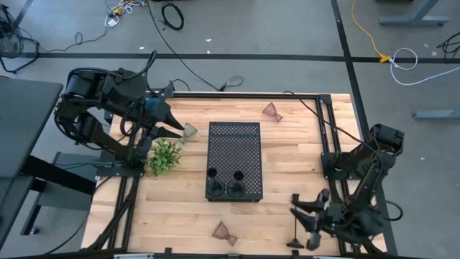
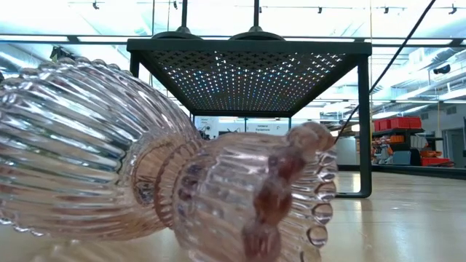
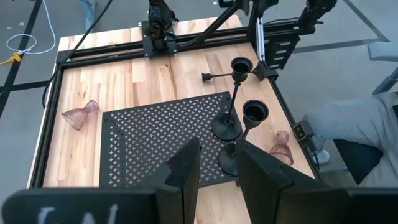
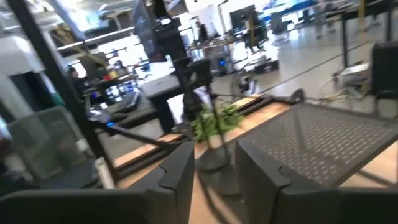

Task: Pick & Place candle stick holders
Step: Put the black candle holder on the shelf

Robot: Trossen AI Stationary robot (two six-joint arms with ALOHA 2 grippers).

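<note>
Two black candle sticks (image 1: 224, 188) stand on their disc bases at the near end of the black perforated tray (image 1: 234, 147); they also show in the left wrist view (image 3: 241, 93). A third stick (image 1: 296, 232) lies on its side by the table's near right corner. One pink cup (image 1: 272, 111) lies past the tray's far end. Another pink cup (image 1: 224, 232) lies near the front edge. A greyish cup (image 1: 190, 132) sits on the table, far below the tips of my left gripper (image 1: 178, 129), which is open with nothing between its fingers.
The green plant sprig (image 1: 165, 155) lies left of the tray, below my left arm. The tray stands on legs above the table (image 2: 362, 116). The near pink cup (image 2: 182, 167) lies on its side and fills the low view. Black frame rails (image 1: 327, 122) run along the table's sides.
</note>
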